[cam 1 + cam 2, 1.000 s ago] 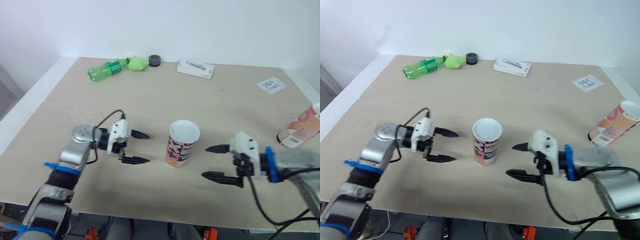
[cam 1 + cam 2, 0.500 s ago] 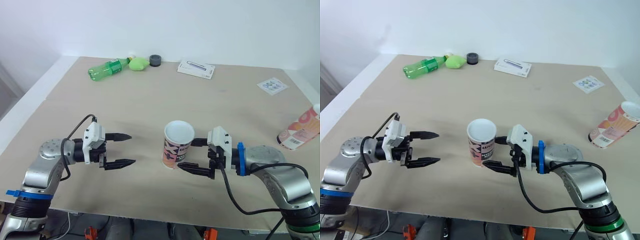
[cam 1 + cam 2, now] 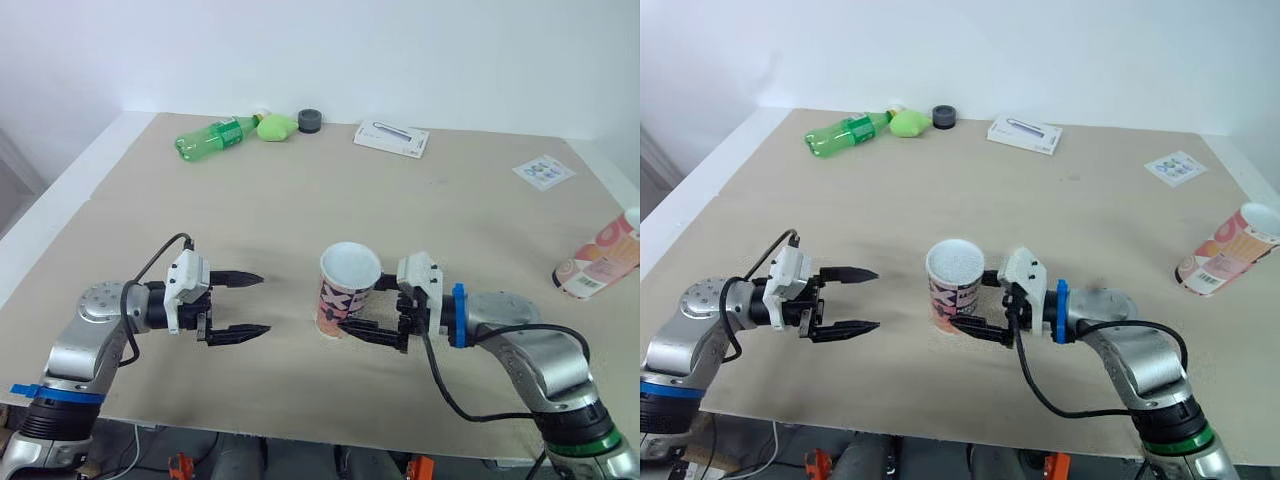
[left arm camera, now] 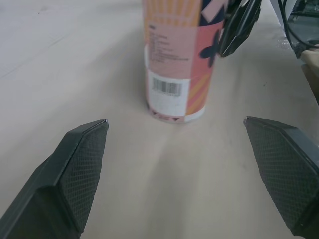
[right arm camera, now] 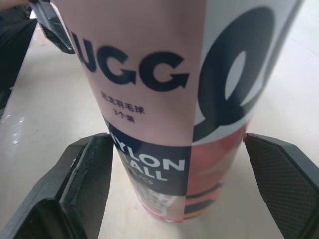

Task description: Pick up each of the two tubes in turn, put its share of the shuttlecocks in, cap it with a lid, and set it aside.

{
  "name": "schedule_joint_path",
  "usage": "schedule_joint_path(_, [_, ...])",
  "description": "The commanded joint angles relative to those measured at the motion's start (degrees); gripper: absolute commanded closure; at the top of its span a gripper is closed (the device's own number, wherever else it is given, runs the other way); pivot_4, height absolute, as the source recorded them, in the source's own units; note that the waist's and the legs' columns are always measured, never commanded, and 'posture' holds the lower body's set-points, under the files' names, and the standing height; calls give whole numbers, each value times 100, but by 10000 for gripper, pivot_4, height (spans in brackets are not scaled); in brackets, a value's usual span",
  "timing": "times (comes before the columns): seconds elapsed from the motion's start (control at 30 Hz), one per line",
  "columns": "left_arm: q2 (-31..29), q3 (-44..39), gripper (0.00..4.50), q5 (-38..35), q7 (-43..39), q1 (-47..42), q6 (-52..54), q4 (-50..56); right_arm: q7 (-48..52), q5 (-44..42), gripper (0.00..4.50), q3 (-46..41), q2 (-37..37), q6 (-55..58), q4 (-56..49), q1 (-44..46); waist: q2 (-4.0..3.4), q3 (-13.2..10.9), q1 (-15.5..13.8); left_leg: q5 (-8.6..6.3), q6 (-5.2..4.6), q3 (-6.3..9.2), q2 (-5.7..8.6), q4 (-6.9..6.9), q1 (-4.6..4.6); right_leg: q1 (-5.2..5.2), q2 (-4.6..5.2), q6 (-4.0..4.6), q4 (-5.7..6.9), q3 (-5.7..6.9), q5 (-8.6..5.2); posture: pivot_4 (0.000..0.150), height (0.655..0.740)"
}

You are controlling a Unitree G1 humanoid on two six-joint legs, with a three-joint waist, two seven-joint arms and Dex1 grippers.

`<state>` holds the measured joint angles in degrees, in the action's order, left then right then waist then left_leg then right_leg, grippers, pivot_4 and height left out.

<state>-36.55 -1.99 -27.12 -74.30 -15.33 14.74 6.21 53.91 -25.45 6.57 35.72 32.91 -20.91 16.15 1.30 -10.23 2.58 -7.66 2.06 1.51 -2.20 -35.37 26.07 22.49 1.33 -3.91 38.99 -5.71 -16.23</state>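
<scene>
- Your right gripper (image 3: 362, 306) has slid left to the middle tube (image 3: 341, 287); its fingers stand spread wide on either side, not clamped.
- Your left gripper (image 3: 264, 303) hangs left of it, parted, holding nothing.
- Far right stands the second tube (image 3: 598, 262).

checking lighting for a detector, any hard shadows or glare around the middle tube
Left eye view: the light is even and diffuse; the middle tube casts only a faint, soft-edged shadow on the table, and its white rim has no glare. Left wrist view: there is a dim soft patch at the base, with no hard edge. Right wrist view: the printed side is evenly lit, with no hot spots.
</scene>
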Motion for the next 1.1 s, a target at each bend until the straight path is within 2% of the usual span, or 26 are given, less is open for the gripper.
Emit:
schedule_joint_path(0.03, [50,38,0,-79,35,-112,-123,104,-20,-18,239,-15,-61,-141,-37,94,0,0,0,0,0,-1,0,0,0,0,0,-1,0,-1,0,1500,7294])
schedule_joint_path(0.07, [60,54,0,-79,42,-127,-118,97,-21,-3,239,6,-80,-171,-12,81,1,0,0,0,0,-1,0,0,0,0,0,-1,0,-1,0,1500,7294])
schedule_joint_path(0.1, [71,74,0,-71,50,-144,-126,85,-16,15,4133,22,-90,-207,11,61,1,0,0,0,0,-1,0,0,0,0,0,-1,0,-1,0,1500,7294])
schedule_joint_path(0.13, [79,92,0,-63,60,-157,-133,77,-12,26,4133,25,-93,-235,27,49,1,0,0,0,0,0,0,0,0,0,0,-1,0,0,0,1500,7294])
schedule_joint_path(0.23, [97,151,0,-40,73,-203,-156,41,-83,-8,12902,-72,-144,-264,59,71,1,-1,0,0,0,-1,0,0,0,0,0,0,0,-1,0,1500,7294])
schedule_joint_path(0.3, [106,176,0,-45,81,-213,-138,45,-128,-60,14948,-141,-119,-160,46,117,1,-1,0,0,0,-1,0,0,0,0,-1,0,0,-1,0,1500,7294])
schedule_joint_path(0.57, [152,316,0,-69,50,-320,-107,54,-167,-335,14948,-978,431,9,-240,-38,3,-2,-6,0,0,-2,5,0,2,1,4,-3,-1,-3,-2,1500,7294])
schedule_joint_path(0.7, [361,497,0,-47,198,-519,-46,67,-481,-428,14948,-2266,876,202,-578,-648,4,-2,-24,-1,1,1,5,1,5,1,2,-3,-1,-2,-5,1500,7294])
schedule_joint_path(0.83, [496,645,0,-20,179,-554,-72,42,-1329,-333,14948,-3352,746,433,-336,-955,5,-3,-75,-2,2,2,17,2,14,2,5,-17,-4,-12,-9,1500,7294])
schedule_joint_path(1.0, [625,776,0,14,138,-616,-168,-133,-2534,231,14948,-3734,395,528,253,-1085,4,-3,-52,-1,1,0,12,2,4,-1,-1,-14,-2,-15,-6,1500,7294])
schedule_joint_path(1.1, [680,833,0,96,129,-697,-283,-234,-3124,217,14948,-3947,59,749,643,-927,4,-3,-46,-1,1,-10,13,-3,1,-3,3,-17,-3,-22,-1,1500,7294])
